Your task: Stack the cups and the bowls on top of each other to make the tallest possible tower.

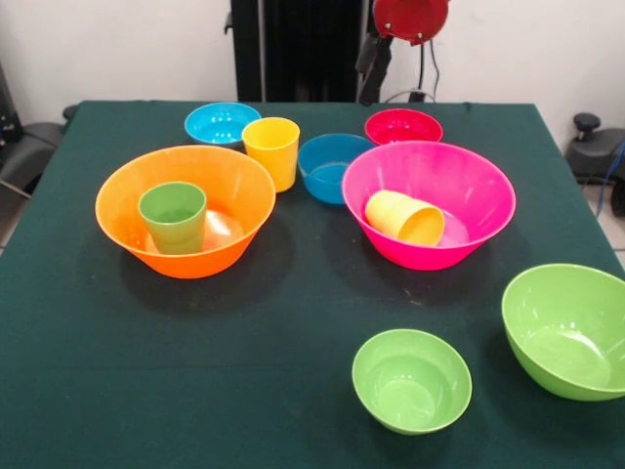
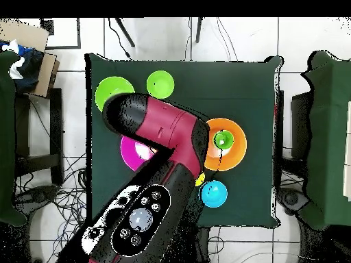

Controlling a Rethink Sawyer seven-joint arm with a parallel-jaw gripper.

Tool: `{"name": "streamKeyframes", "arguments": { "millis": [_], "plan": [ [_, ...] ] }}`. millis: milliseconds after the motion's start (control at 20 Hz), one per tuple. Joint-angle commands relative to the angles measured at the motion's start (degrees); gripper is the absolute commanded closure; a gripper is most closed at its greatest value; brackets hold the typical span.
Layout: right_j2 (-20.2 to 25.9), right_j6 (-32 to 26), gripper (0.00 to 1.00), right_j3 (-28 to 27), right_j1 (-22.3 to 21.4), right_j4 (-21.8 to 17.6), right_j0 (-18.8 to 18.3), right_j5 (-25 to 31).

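Cups sit apart on my screen: the green cup (image 1: 173,216) upright inside the large orange bowl (image 1: 117,210), a yellow cup (image 1: 404,217) tipped over in the hot pink bowl (image 1: 479,200), another cup (image 1: 271,151) standing free on the green tablecloth (image 1: 195,371). No bowls look stacked. The gripper I cannot make out; the arm (image 2: 161,147) hides it from above.

Bright, even light from overhead, soft shadows pooling beside each bowl on the dark green table (image 1: 117,391), white glare spots inside the glossy orange bowl (image 1: 117,186) — front view crisp — no visible blur.
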Motion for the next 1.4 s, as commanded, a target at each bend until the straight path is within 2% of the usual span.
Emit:
{"name": "streamKeyframes", "arguments": {
  "millis": [50, 500, 1400],
  "plan": [
    [17.5, -32.7, 0.00, 5.8, -10.3, -9.2, -7.7, -3.1],
    [20.7, -25.9, 0.00, 8.4, -10.6, -15.2, -7.3, -8.1],
    [23.4, -21.0, 0.00, 9.5, -11.8, -20.0, -8.3, -9.5]
  ]
}}
